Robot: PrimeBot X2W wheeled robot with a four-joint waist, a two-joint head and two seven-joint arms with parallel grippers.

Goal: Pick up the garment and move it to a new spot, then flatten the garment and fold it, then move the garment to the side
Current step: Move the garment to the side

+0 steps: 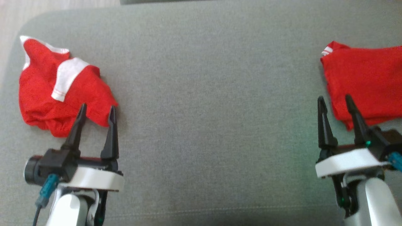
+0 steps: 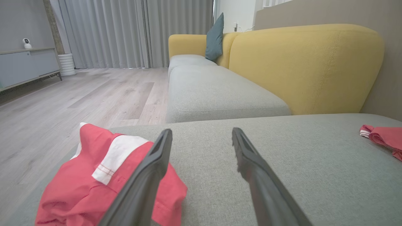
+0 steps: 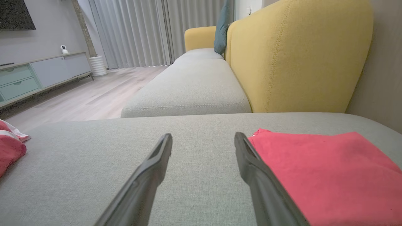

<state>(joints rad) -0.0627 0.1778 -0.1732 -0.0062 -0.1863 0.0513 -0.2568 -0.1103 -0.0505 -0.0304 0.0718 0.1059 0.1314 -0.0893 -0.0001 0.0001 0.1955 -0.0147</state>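
Grey sofa seat [image 1: 213, 94] spreads across our head view, with a yellow backrest [image 2: 301, 69] behind it in the wrist views. We see a crumpled red garment [image 1: 47, 94] with white trim [image 1: 67, 78] at the upper left of the frame. A folded red garment [image 1: 367, 81] lies flat at the right edge.

Our left gripper [image 1: 98, 106] hovers spread and empty at the crumpled garment's lower edge; we cannot tell whether its tips touch the cloth. Our right gripper [image 1: 334, 98] is likewise spread and empty, just beside the folded one.

We judge the pick-up to be the step in hand. The next move calls for lowering the left gripper onto a fold of cloth and pinching it. We can read no brand, label or writing anywhere.
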